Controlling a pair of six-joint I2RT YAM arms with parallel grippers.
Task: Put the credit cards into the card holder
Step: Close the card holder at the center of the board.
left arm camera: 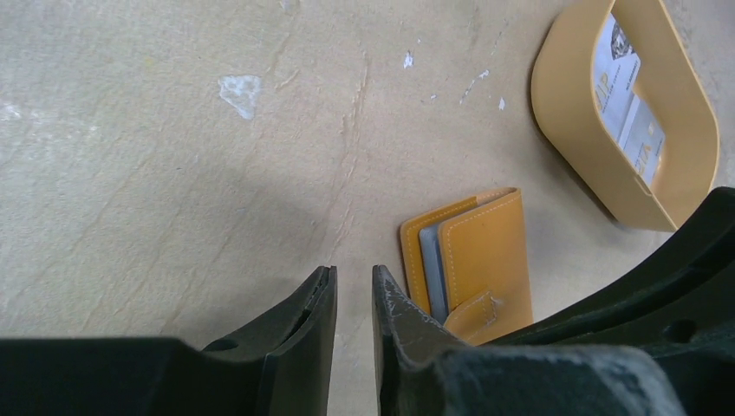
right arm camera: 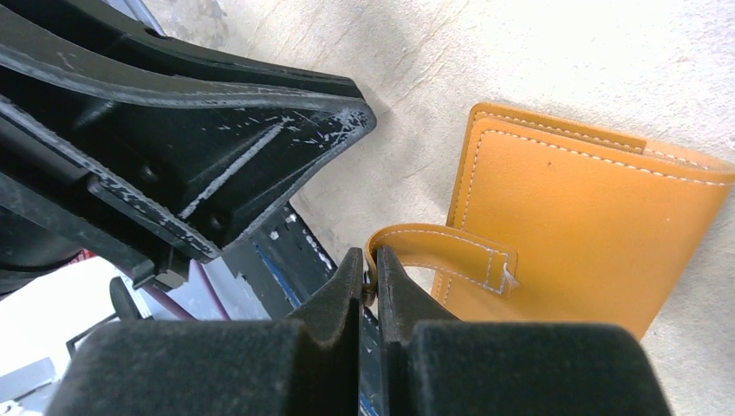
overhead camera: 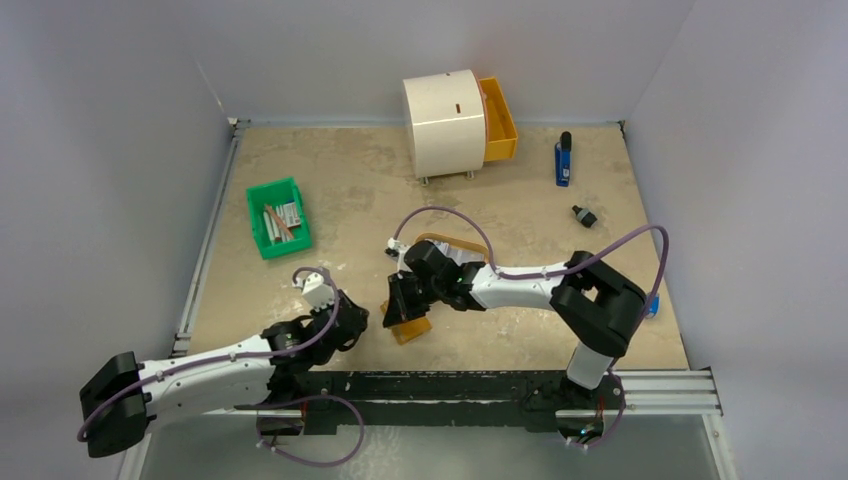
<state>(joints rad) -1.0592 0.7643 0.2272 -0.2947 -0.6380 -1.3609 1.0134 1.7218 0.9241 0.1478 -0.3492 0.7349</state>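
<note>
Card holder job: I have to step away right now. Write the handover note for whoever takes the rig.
Right tool: shut on the flap strap of the card holder.
Left tool: slightly open, empty, just beside the holder.
Cards: one grey card shows between the holder's layers; more credit cards lie in the tan tray.
Done: one card appears seated.
Left: move the tray's cards into the holder.

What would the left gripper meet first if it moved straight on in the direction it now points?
Probably only the bare table. In the wrist view nothing lies ahead of the left gripper; the card holder sits off to the side of that line. Depth is hard to judge.
</note>
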